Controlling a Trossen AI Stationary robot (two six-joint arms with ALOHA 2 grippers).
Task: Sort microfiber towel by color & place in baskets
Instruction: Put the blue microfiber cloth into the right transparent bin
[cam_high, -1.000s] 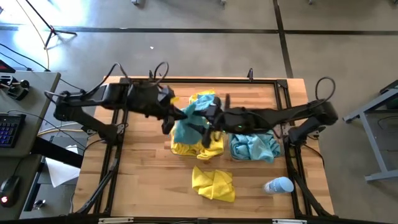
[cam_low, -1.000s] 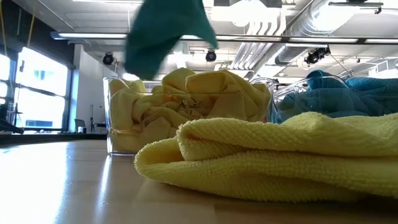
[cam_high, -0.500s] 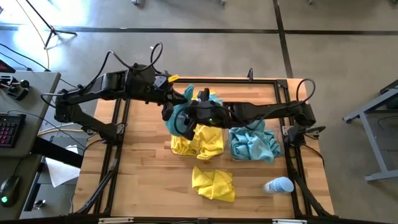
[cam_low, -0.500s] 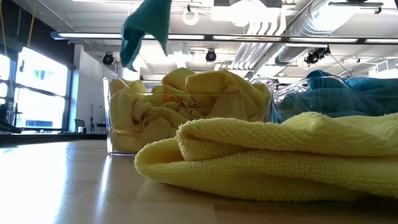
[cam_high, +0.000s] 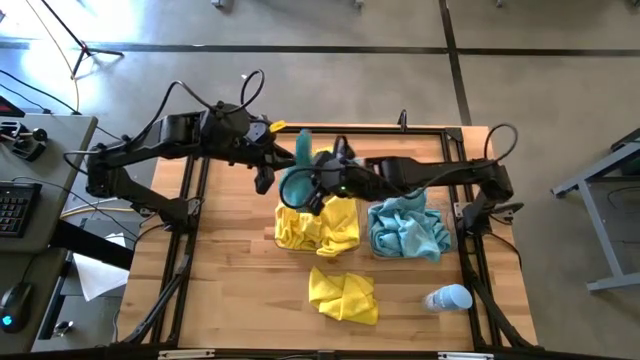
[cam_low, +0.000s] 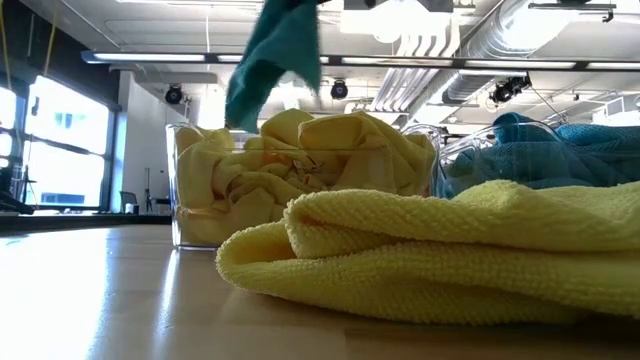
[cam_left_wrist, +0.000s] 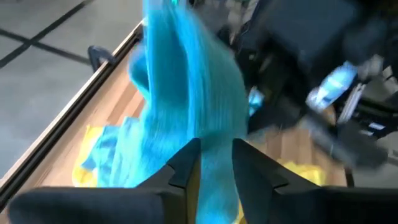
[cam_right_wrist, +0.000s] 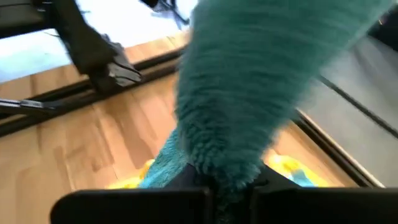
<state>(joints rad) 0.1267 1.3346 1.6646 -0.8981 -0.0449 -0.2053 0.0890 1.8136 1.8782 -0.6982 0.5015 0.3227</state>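
two grippers meet over the far side of the table, above the yellow-filled basket (cam_high: 316, 225), because a teal towel (cam_high: 300, 178) is passing between arms. left gripper (cam_high: 268, 178) stands beside the cloth with fingers parted, the fabric running between them in its wrist view, apparently letting go rather than gripping. right gripper (cam_high: 322, 190) is closed on the teal towel, which hangs clear above the yellow cloths, as the low view shows. right of this, the second basket (cam_high: 408, 232) holds teal cloths and is the likely destination, on colour. one loose yellow towel (cam_high: 344, 295) lies nearer the front edge, unsorted, with a white bottle (cam_high: 448, 298) to its right.
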